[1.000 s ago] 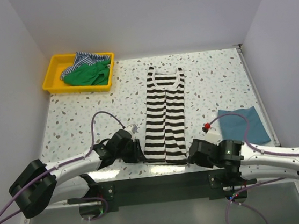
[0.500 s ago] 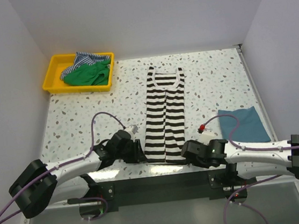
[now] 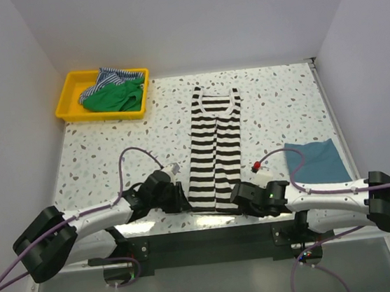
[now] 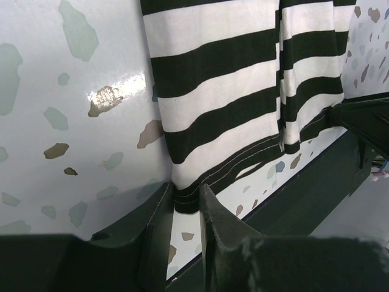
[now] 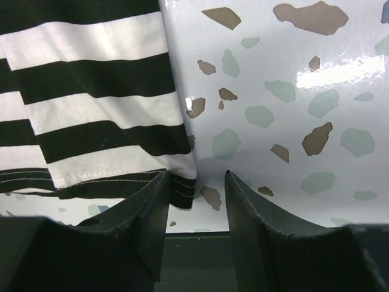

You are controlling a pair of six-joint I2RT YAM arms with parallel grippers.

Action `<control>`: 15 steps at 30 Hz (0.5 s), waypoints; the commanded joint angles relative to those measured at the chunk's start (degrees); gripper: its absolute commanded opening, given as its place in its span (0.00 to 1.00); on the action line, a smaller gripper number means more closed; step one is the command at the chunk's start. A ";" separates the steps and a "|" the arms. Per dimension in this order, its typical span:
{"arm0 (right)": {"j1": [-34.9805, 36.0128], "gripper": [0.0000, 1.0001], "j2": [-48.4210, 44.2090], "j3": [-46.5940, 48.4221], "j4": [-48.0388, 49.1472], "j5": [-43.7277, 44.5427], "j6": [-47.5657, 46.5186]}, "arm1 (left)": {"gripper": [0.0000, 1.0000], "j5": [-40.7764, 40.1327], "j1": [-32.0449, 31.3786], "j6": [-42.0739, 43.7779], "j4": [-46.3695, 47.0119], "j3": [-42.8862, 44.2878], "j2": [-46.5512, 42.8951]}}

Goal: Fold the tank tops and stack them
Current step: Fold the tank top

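Quick notes on this one. The black-and-white striped tank top (image 3: 217,150) is laid out long and narrow down the middle of the bench (image 3: 113,169). Its straps are at the far end and its hem is right by the near edge. The step in hand is judged to be the hem pickup, so the bottom can be folded up toward the straps.

The left jaws are seen pressed onto the near-left hem corner (image 4: 185,199), still closing with cloth between them. The right jaws are spread. The near-right hem corner (image 5: 181,185) sits just inside the gap against one finger, and nothing is gripped there yet.

To get it done well, a deeper bite is probably wanted on the right, since only the very corner is inside the gap. All cloth layers at that corner should be caught before anything is lifted. Both corners should then be raised together and carried level, otherwise the fold likely comes out crooked.

Room-wise, the hem is close to the bench's near edge, so a dropped corner could slip over it. Bare bench is seen beyond the straps and on both sides. The teal-blue tank top (image 3: 318,162) is parked folded well to the right. The yellow tray (image 3: 71,112), holding the green tank top (image 3: 113,97) and the finely blue-striped tank top (image 3: 114,76), is far off at the back left. Nothing there should get snagged.
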 commanded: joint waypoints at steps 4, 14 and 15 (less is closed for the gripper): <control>-0.09 0.47 1.61 -0.54 3.91 -1.42 -0.53 | 0.27 -3.69 -1.01 0.79 -6.90 -3.44 3.53; -0.17 0.22 2.77 -2.04 3.92 -2.22 -0.18 | 0.05 -3.69 -2.77 0.35 -6.28 -3.88 4.59; 0.00 0.18 2.67 -1.86 3.48 -2.13 -0.79 | 0.00 -3.60 -3.12 0.26 -6.45 -3.71 4.68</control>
